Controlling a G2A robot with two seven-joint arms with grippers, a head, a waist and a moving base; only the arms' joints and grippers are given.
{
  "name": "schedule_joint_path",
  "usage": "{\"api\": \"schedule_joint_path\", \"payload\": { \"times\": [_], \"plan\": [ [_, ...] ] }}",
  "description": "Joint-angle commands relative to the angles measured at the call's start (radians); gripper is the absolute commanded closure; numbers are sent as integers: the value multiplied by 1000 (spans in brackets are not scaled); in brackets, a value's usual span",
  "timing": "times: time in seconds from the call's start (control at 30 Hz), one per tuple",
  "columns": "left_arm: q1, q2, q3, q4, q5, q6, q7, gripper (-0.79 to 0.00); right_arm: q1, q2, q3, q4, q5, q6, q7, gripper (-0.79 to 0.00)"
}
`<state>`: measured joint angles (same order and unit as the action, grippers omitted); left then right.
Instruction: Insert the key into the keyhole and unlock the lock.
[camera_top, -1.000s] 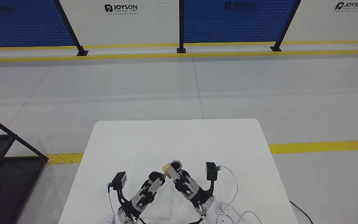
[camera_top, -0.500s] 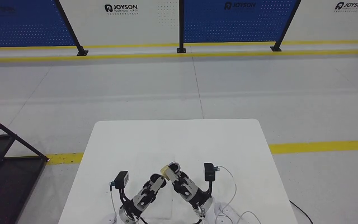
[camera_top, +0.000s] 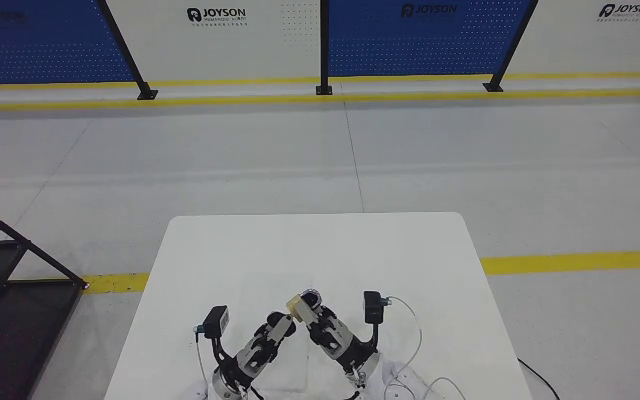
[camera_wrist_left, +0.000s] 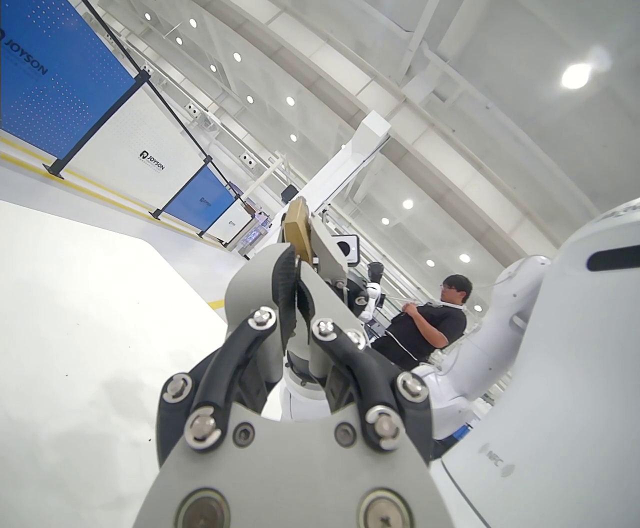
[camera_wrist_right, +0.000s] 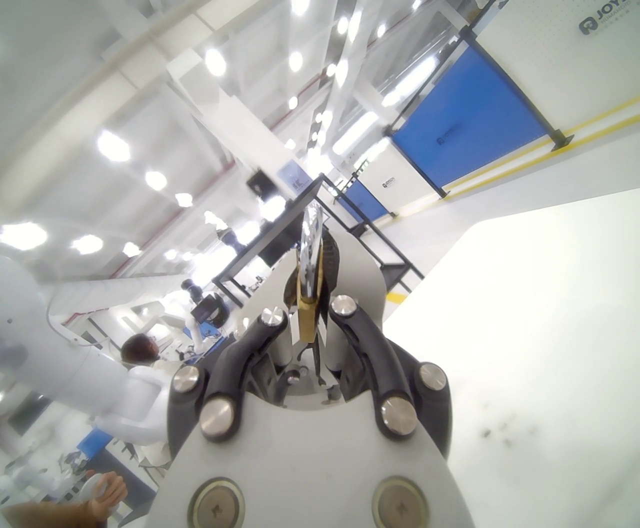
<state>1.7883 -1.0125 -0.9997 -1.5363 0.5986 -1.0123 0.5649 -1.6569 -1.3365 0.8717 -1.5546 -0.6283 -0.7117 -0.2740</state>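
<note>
Above the near middle of the white table (camera_top: 300, 245) my two grippers meet tip to tip. My left gripper (camera_top: 288, 316) is shut on the thin key. My right gripper (camera_top: 314, 312) is shut on a small brass lock with a shiny silver shackle (camera_wrist_right: 310, 235). In the left wrist view a grey finger of the right gripper (camera_wrist_left: 327, 252) lies directly behind the lock. Whether the key is in the keyhole is hidden.
White cables (camera_top: 415, 365) trail over the near right part of the table. A black frame (camera_top: 25, 265) stands on the floor off the table's left side. The far half of the table is bare white surface.
Both grippers, with lock and key, have hardly moved. My left gripper has closed; the right grip is unchanged.
</note>
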Motion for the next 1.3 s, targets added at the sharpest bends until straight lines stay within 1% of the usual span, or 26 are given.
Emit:
{"api": "schedule_joint_path", "payload": {
  "times": [0.0, 0.27, 0.7, 0.87, 1.13, 1.27],
  "plan": [
    [3, -1, -6, 2, 26, 0, 23, 0, -1, 0, 1, -1, -2, 3, -3, 0],
    [16, -11, -26, 12, 128, 0, 101, 0, -6, 0, 1, -6, -23, 29, -17, 0],
    [33, -30, -46, 7, 227, 53, 156, 0, -12, 2, -5, -13, -75, 65, -14, 0],
    [41, -37, -57, -1, 284, 94, 191, 0, -13, 3, -2, -15, -73, 68, -21, 0],
    [48, -48, -68, -4, 420, 191, 300, 0, -16, 4, -2, -18, -74, 77, -20, 0],
    [52, -53, -72, -3, 501, 271, 356, 0, -17, 5, -2, -20, -71, 85, -19, 0]
  ]
}}
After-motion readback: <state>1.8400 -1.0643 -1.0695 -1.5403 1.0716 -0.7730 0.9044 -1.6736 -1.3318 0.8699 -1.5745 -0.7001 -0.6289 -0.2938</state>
